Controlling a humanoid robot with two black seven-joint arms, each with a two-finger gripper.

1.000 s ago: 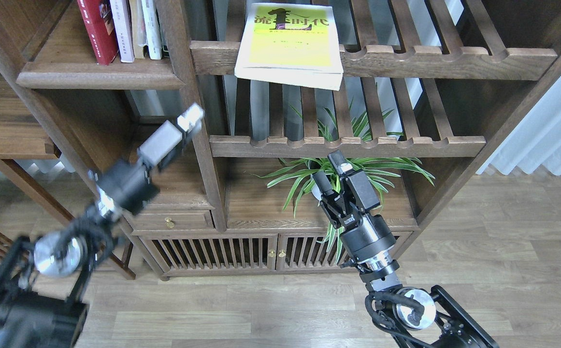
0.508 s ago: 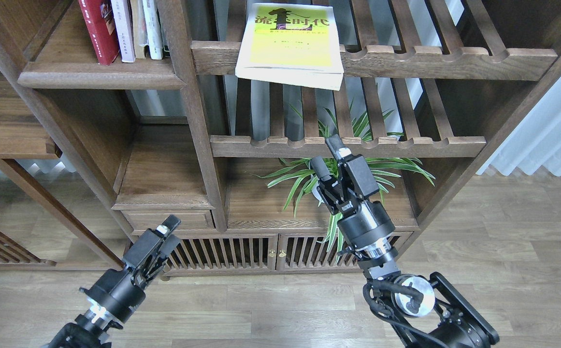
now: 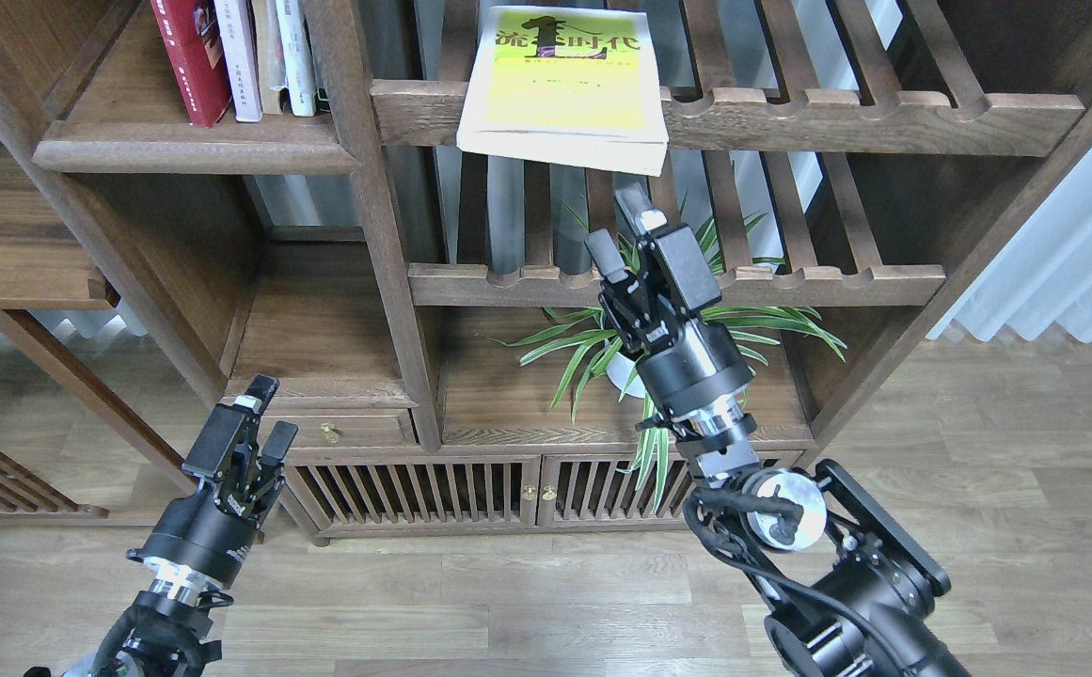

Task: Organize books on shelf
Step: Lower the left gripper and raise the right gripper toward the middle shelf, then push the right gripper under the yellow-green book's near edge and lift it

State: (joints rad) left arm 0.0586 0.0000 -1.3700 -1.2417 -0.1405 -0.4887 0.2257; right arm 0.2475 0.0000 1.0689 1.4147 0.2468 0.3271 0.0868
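A: Where does the sorting stand?
B: The shelf (image 3: 197, 150), upper left, carries upright books (image 3: 235, 56). The yellow-green book (image 3: 564, 80) lies flat on the slatted rack (image 3: 884, 122), overhanging its rail.
A: And the arms?
B: Right pincer (image 3: 623, 226) hangs just beneath that book, parted, empty. Left pincer (image 3: 259, 412) sits low, parted, empty. Likely next: grip the overhanging edge.

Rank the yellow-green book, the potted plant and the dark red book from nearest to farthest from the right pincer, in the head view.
1. potted plant, just behind and below the right pincer.
2. yellow-green book, flat on the slatted rack above.
3. dark red book, upright, far upper left.
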